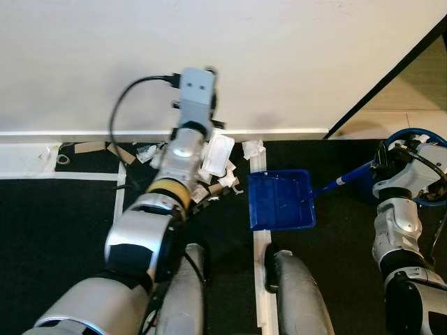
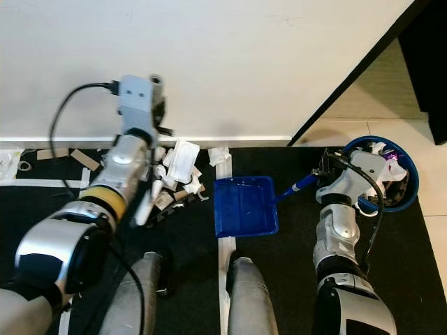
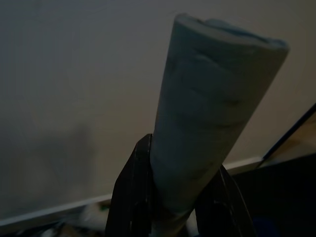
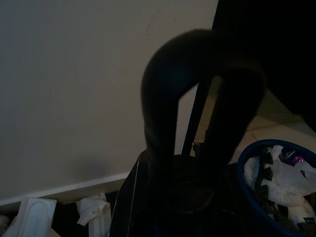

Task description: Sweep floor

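My feet (image 1: 300, 293) stand at the bottom centre on the black floor (image 1: 56, 230). Centre left, my left gripper (image 3: 170, 217) has its jaws clamped on the brush handle (image 3: 212, 108) over the litter (image 1: 218, 157). Centre, the dustpan (image 1: 281, 199) lies flat. At right, my right gripper (image 4: 187, 192) grips its handle (image 1: 343, 180) beside the bin (image 2: 408, 183).

obstacles: wall (image 1: 279, 63) behind litter (image 1: 220, 164), dustpan (image 1: 281, 200) right | free: black mat (image 1: 56, 230) left

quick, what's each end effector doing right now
Left end effector: shut on the broom handle.
Right end effector: shut on the dustpan handle.
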{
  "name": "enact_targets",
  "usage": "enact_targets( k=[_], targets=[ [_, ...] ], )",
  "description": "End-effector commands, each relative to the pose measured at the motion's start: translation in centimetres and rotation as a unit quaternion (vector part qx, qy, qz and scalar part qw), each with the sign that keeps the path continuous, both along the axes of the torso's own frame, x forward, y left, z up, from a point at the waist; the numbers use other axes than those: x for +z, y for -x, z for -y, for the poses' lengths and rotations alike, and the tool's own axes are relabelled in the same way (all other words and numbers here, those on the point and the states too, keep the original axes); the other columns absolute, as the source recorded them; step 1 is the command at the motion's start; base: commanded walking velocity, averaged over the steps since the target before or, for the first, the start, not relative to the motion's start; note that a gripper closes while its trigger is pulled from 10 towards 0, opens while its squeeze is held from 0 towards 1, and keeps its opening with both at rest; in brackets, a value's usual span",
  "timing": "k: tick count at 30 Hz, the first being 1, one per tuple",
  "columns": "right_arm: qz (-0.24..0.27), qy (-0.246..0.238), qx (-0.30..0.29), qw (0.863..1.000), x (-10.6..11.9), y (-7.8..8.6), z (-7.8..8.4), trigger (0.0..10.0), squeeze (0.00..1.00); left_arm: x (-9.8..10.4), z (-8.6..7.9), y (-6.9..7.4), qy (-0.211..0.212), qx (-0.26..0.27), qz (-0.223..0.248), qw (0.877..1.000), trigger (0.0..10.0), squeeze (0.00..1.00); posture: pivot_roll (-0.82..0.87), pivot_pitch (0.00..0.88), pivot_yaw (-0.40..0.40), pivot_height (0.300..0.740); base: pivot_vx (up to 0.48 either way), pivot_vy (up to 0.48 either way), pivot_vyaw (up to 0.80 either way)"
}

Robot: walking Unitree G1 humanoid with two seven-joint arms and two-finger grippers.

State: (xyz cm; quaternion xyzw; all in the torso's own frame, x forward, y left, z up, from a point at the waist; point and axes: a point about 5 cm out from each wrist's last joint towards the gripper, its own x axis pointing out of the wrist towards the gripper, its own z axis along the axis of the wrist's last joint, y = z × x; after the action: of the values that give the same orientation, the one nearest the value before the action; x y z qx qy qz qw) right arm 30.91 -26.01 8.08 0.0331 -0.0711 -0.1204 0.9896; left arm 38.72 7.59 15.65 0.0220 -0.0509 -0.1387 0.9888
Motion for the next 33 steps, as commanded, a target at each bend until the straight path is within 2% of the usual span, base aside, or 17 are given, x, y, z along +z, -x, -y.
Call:
enact_targets(
  k=[1, 4, 5, 8, 9, 12, 13, 16, 20, 23, 24, 29, 30, 31, 32, 33],
  targets=[
    [-0.052, -0.023, 0.0, 0.998, -2.6, 1.2, -0.5, 10.0, 0.0, -1.1, 2.9, 1.0, 0.074, -0.036, -0.037, 0.996, 10.0, 0.0, -0.03, 0.346, 0.005, 0.74, 0.0, 0.0, 0.0],
    [-0.052, -0.026, -0.002, 0.998, -2.7, 1.3, -0.7, 10.0, 0.0, -1.1, 5.4, 1.9, 0.109, -0.059, -0.044, 0.991, 10.0, 0.0, -0.02, 0.34, 0.01, 0.74, 0.0, 0.0, 0.0],
    [-0.052, -0.026, -0.002, 0.998, -2.7, 1.3, -0.7, 10.0, 0.0, -1.1, 5.4, 1.9, 0.109, -0.059, -0.044, 0.991, 10.0, 0.0, -0.02, 0.34, 0.01, 0.74, 0.0, 0.0, 0.0],
    [-0.052, -0.029, -0.003, 0.998, -2.7, 1.3, -0.8, 10.0, 0.0, -0.4, 6.8, 2.3, 0.165, -0.05, -0.048, 0.984, 10.0, 0.0, -0.01, 0.339, 0.009, 0.74, 0.0, 0.0, 0.0],
    [-0.052, -0.029, -0.003, 0.998, -2.7, 1.3, -0.8, 10.0, 0.0, -0.4, 6.8, 2.3, 0.165, -0.05, -0.048, 0.984, 10.0, 0.0, -0.01, 0.339, 0.009, 0.74, 0.0, 0.0, 0.0],
    [-0.053, -0.031, -0.005, 0.998, -2.8, 1.2, -1.0, 10.0, 0.0, 1.0, 8.3, 2.8, 0.223, -0.037, -0.046, 0.973, 10.0, 0.0, 0.0, 0.336, 0.009, 0.74, 0.0, 0.0, 0.0],
    [-0.053, -0.031, -0.005, 0.998, -2.8, 1.2, -1.0, 10.0, 0.0, 1.0, 8.3, 2.8, 0.223, -0.037, -0.046, 0.973, 10.0, 0.0, 0.0, 0.336, 0.009, 0.74, 0.0, 0.0, 0.0],
    [-0.053, -0.038, -0.008, 0.998, -2.8, 1.1, -1.3, 10.0, 0.0, 2.9, 9.2, 3.0, 0.273, -0.028, -0.039, 0.961, 10.0, 0.0, 0.02, 0.332, 0.007, 0.74, 0.0, 0.0, 0.0],
    [-0.055, -0.041, -0.008, 0.998, -2.9, 1.0, -1.5, 10.0, 0.0, 4.2, 9.4, 3.0, 0.302, -0.023, -0.034, 0.952, 10.0, 0.0, 0.02, 0.33, 0.007, 0.74, 0.0, 0.0, 0.0],
    [-0.055, -0.042, -0.008, 0.998, -2.9, 1.0, -1.5, 10.0, 0.0, 4.8, 9.5, 3.0, 0.309, -0.024, -0.03, 0.95, 10.0, 0.0, 0.03, 0.329, 0.007, 0.74, 0.0, 0.0, 0.0],
    [-0.058, -0.044, -0.008, 0.997, -2.9, 0.9, -1.7, 10.0, 0.0, 5.5, 9.8, 3.1, 0.314, -0.029, -0.029, 0.949, 10.0, 0.0, 0.03, 0.321, 0.006, 0.74, 0.0, 0.0, 0.0],
    [-0.063, -0.049, -0.006, 0.997, -3.1, 0.8, -2.0, 10.0, 0.0, 6.4, 10.4, 3.2, 0.296, -0.052, -0.032, 0.953, 10.0, 0.0, 0.04, 0.307, 0.007, 0.74, 0.0, 0.0, 0.0],
    [-0.068, -0.052, -0.005, 0.996, -3.2, 0.8, -2.1, 10.0, 0.0, 6.6, 10.4, 3.2, 0.263, -0.072, -0.031, 0.962, 10.0, 0.0, 0.04, 0.294, 0.009, 0.74, 0.0, 0.0, 0.0],
    [-0.068, -0.052, -0.005, 0.996, -3.2, 0.8, -2.1, 10.0, 0.0, 6.6, 10.4, 3.2, 0.263, -0.072, -0.031, 0.962, 10.0, 0.0, 0.04, 0.294, 0.009, 0.74, 0.0, 0.0, 0.0],
    [-0.074, -0.055, -0.004, 0.996, -3.3, 0.7, -2.1, 10.0, 0.0, 6.9, 9.8, 3.1, 0.207, -0.101, -0.013, 0.973, 10.0, 0.0, 0.05, 0.259, 0.005, 0.74, 0.0, 0.0, 0.0],
    [-0.074, -0.055, -0.004, 0.996, -3.3, 0.7, -2.1, 10.0, 0.0, 6.9, 9.8, 3.1, 0.207, -0.101, -0.013, 0.973, 10.0, 0.0, 0.05, 0.259, 0.005, 0.74, 0.0, 0.0, 0.0]
  ],
)
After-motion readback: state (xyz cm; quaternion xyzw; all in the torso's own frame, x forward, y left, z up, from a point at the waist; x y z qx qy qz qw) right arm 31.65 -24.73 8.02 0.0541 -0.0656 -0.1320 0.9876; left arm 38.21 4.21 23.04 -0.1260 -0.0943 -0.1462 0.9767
